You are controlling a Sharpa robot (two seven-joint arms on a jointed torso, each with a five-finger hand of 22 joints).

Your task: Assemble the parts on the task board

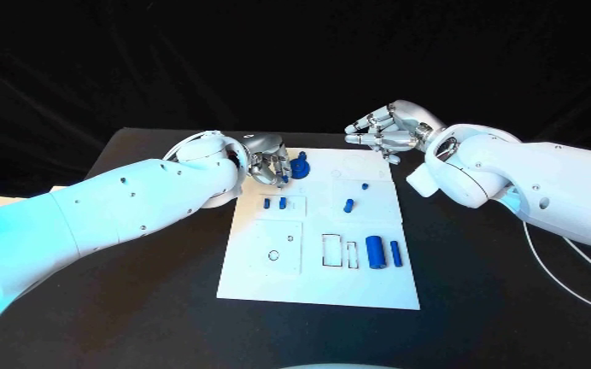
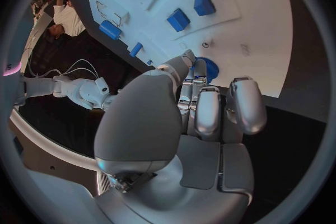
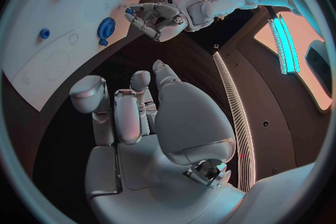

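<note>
Task board [image 1: 314, 288]: a white plate lying flat in the middle of the black table [image 1: 148, 301], its long side running away from the robot.

Left hand [image 1: 267, 164]: at the far left corner of the board, fingers curled in together right beside the blue gear [image 1: 301, 166]. From the left wrist view the fingertips [image 2: 198, 70] come down at the gear [image 2: 208, 69]; whether they actually pinch it I cannot tell.

Right hand [image 1: 392, 132]: raised off the board's far right corner, over the dark table, fingers loosely bent and apart, nothing in them. The right wrist view shows the same, an empty palm [image 3: 150, 123].

Blue gear: at the far left corner of the board, a small knob rising from it.

Two small square parts [image 1: 275, 203]: side by side just nearer than the gear.

Small pegs [image 1: 356, 200]: two near the board's middle right, apart from each other.

Two blue cylinders [image 1: 384, 253]: lying side by side toward the near right, next to outlined rectangular slots [image 1: 340, 250].
</note>
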